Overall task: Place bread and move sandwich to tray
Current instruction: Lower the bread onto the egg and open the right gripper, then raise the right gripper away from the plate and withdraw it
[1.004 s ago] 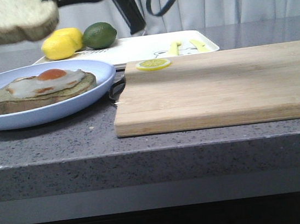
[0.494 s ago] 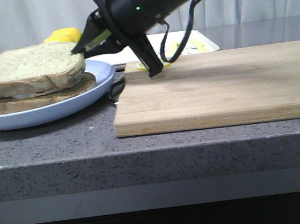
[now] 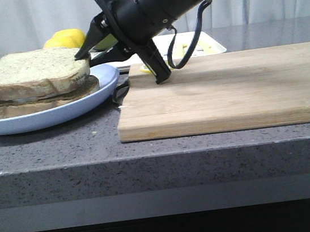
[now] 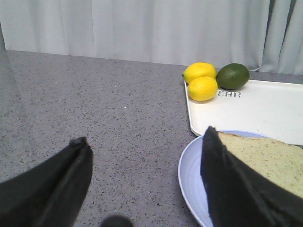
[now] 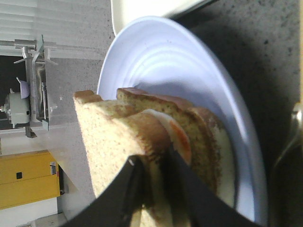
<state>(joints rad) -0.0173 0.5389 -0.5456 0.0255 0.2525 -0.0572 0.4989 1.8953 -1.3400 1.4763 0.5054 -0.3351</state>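
The bread (image 3: 29, 72) lies flat on top of the egg slice, forming the sandwich (image 3: 38, 97) on the pale blue plate (image 3: 57, 114). My right gripper (image 3: 85, 56) reaches in from the upper right and is opening at the bread's right crust edge. In the right wrist view the fingers (image 5: 135, 189) are letting go of the bread (image 5: 109, 142) beside the orange yolk (image 5: 182, 142). My left gripper (image 4: 144, 135) is open and empty, well above the counter at the plate's (image 4: 189, 175) left rim. The white tray (image 3: 191, 45) lies behind the plate and board.
A wooden cutting board (image 3: 226, 89) fills the right of the counter, with a lemon slice (image 3: 147, 68) at its far left corner. Two lemons (image 4: 201, 80) and an avocado (image 4: 233, 75) sit on the tray's corner. A dark utensil (image 3: 120, 89) lies between plate and board.
The bread has come down from high at the upper left onto the egg slice. My right arm has lowered into view with it and is letting go of its edge.
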